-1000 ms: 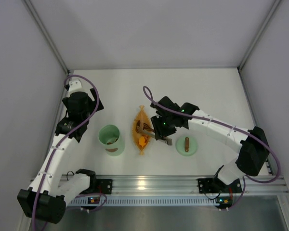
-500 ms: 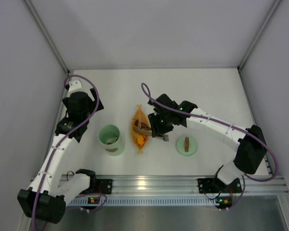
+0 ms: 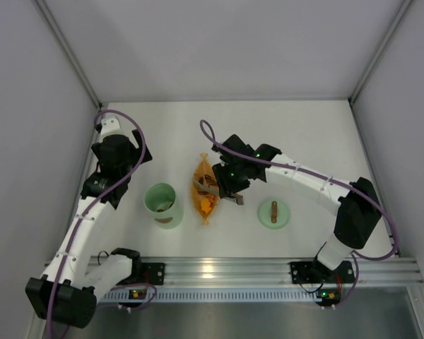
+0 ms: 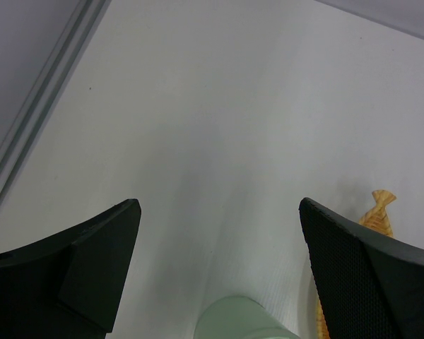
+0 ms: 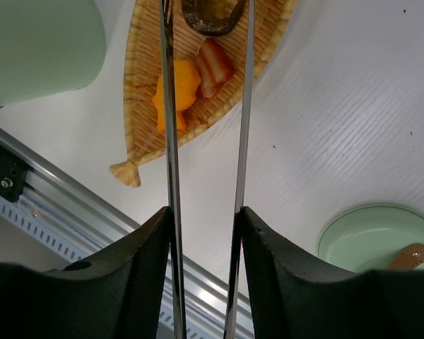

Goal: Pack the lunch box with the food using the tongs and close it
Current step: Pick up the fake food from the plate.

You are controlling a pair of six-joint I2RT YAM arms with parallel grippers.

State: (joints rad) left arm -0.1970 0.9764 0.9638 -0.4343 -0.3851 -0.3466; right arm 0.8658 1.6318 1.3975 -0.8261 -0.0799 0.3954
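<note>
The right gripper (image 5: 205, 226) pinches the tongs (image 5: 168, 127) from outside, one finger against each silver arm. The squeeze is light, so the arms run forward nearly parallel with a gap between them, probably to keep the tips free to straddle a piece. The tongs reach out above the orange leaf-shaped dish (image 5: 138, 92), where the food lies: an orange chunk (image 5: 175, 88) under the left arm, a pink-striped piece (image 5: 213, 67) between the arms and a dark brown ring (image 5: 212, 18) near the tips. Whether the tips touch any piece I cannot tell. The lunch box (image 3: 150, 196) stands open just left of the dish, close enough for a short carry, with something brown already inside. Its lid (image 5: 367, 240) lies flat on the table (image 4: 198, 106) to the right, handle up, out of the tongs' path. The left gripper (image 4: 218, 208) hangs spread wide and empty beyond the lunch box, apparently waiting.
</note>
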